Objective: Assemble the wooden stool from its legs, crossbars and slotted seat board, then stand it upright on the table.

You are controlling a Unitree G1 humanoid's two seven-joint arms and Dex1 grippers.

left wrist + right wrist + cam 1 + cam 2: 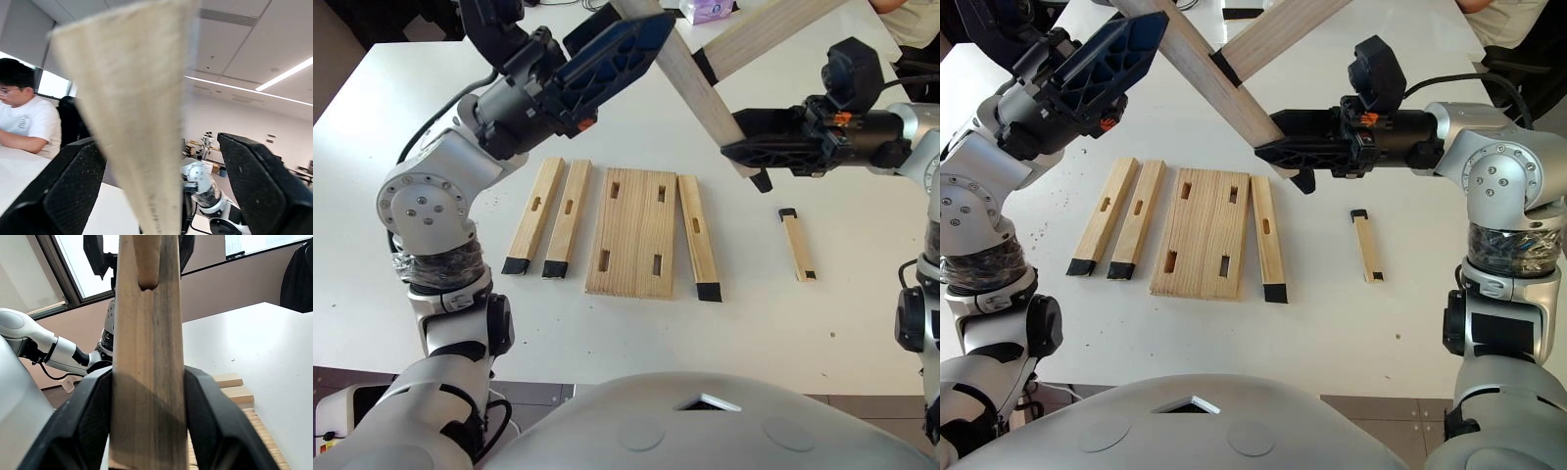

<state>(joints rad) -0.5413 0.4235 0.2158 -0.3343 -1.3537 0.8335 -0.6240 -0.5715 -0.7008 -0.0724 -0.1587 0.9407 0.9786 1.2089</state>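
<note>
I hold a long wooden leg (700,93) slanting in the air above the table. My right gripper (1268,137) is shut on its lower part, and the pads (93,416) press both its sides. Its upper part passes between the fingers (73,196) of my left gripper (656,29), which stands open, with a gap on one side. A second wooden piece (773,24) with a black end meets the leg high up. On the table lie the slotted seat board (631,230), two legs (533,215) (568,217) to its left, one leg (698,235) to its right, and a short crossbar (798,245).
A small purple box (710,10) stands at the far side of the white table (803,333). The table's front strip, below the parts, is bare. The left arm's elbow (426,201) hangs over the left part of the table.
</note>
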